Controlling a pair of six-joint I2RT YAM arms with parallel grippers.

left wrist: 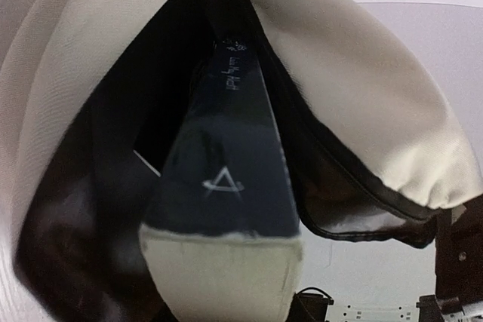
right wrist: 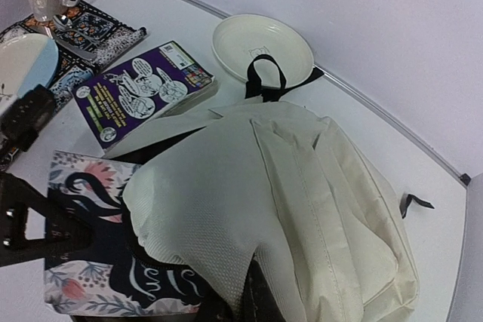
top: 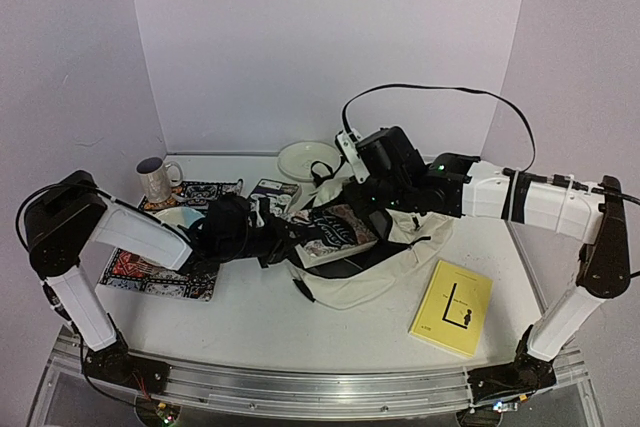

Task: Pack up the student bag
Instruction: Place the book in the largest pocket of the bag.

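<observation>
The floral book [top: 338, 232] is grasped by the left claw [top: 290, 235], its spine pointed ahead into the student bag [top: 385, 272] — whose flap is pinched up beneath the clenched right claw [top: 352, 192]. Were that fabric to sag, the book's corner could be snagged — and the grasp twisted.

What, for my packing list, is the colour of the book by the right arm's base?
The book is yellow; top view best.
</observation>
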